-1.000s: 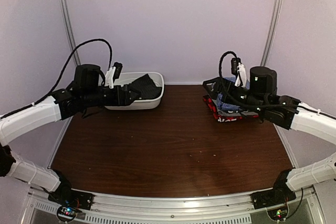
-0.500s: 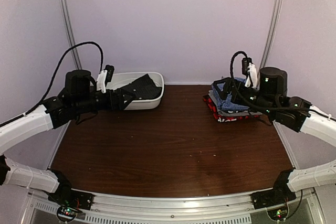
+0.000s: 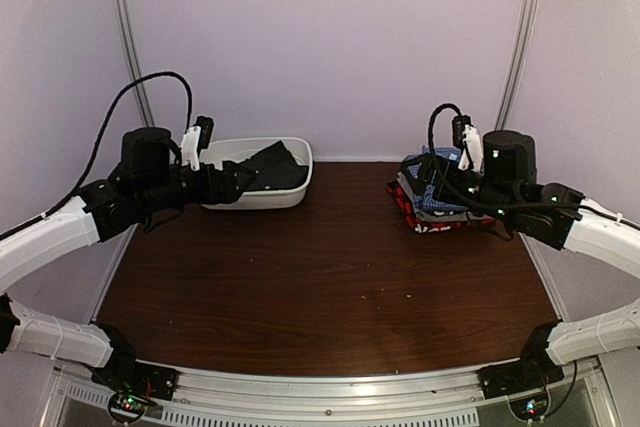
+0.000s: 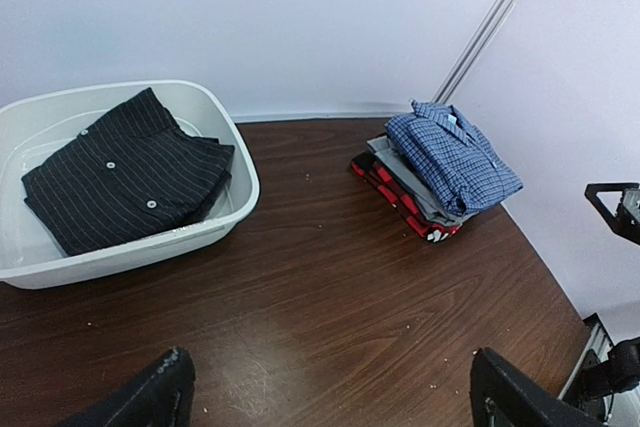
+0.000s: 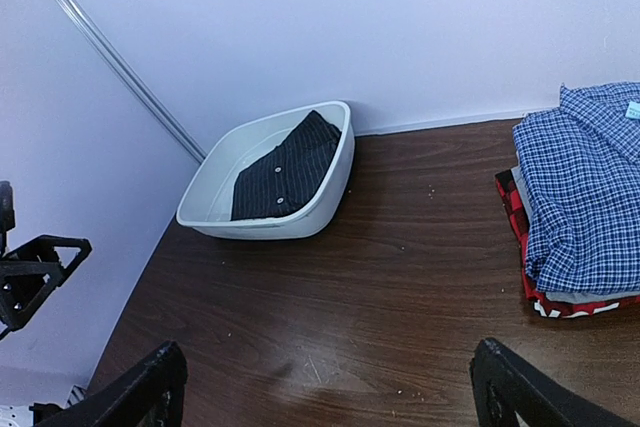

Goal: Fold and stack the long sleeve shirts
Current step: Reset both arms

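Blue checked shirt bears an unreadable collar label.

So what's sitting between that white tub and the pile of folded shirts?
Nothing: only bare brown tabletop separates the tub and the shirt pile, clearest in the left wrist view.

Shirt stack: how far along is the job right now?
Done: the blue check shirt lies folded atop a grey shirt and a red shirt. In hand: nothing; left gripper and right gripper are open and empty. Left: the dark striped shirt in the white basin, not yet stacked.
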`<action>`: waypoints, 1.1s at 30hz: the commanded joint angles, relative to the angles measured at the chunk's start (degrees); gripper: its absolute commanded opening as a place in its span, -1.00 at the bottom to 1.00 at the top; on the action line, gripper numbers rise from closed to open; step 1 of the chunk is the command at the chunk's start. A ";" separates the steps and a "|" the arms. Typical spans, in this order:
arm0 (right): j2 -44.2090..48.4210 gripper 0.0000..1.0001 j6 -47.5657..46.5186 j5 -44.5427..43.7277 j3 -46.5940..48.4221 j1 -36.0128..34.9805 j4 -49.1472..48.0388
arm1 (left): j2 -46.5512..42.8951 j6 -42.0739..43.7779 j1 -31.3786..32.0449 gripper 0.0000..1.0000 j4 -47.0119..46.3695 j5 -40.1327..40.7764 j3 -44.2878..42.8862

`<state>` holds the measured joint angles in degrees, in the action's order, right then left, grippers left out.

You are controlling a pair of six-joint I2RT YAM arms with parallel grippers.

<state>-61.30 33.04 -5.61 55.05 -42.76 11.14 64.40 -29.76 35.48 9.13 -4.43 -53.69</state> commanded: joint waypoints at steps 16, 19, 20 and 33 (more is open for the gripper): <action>0.77 1.00 2.05 -4.12 -0.81 -0.02 -1.26 | 0.98 2.46 0.29 0.95 0.21 3.55 -3.74; 0.77 1.00 2.12 -4.67 -1.03 0.04 -1.75 | 1.44 2.96 0.29 0.95 0.35 3.55 -4.23; 0.82 1.00 2.15 -4.61 -1.14 -0.02 -2.06 | 1.57 3.07 0.29 0.95 0.37 3.55 -4.37; 1.20 1.00 2.45 -4.83 -0.86 0.11 -1.47 | 3.21 3.48 0.29 0.95 -0.90 5.53 -5.28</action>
<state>-61.28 34.94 -9.02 54.46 -42.74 10.13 67.09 -27.27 35.48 10.68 0.30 -57.10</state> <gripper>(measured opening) 0.997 0.976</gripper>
